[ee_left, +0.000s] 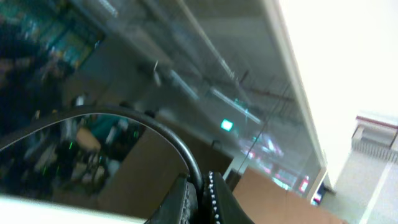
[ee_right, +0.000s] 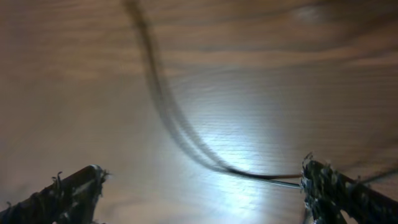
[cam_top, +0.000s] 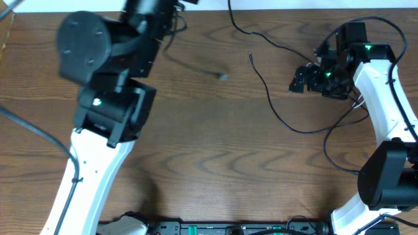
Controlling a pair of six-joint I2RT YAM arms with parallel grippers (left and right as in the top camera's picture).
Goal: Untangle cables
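My left gripper (ee_left: 202,190) is lifted high off the table and shut on a black cable (ee_left: 158,127), which arcs away to the left from between its jaws. In the overhead view a thin dark cord with a greyish plug (cam_top: 223,77) trails blurred below the raised left arm (cam_top: 108,52). A second black cable (cam_top: 277,111) lies in a curve on the wood. A third black cable (cam_top: 261,36) runs in from the far edge. My right gripper (cam_top: 299,79) sits low at the right, open. The curved cable (ee_right: 180,127) lies on the table, well below its fingers.
The brown wooden table (cam_top: 196,150) ends at a pale far edge. The right arm's own thicker black wires (cam_top: 336,147) loop near its white link. A dark equipment rail (cam_top: 228,228) lines the front edge. A black wire (cam_top: 32,130) crosses the left side.
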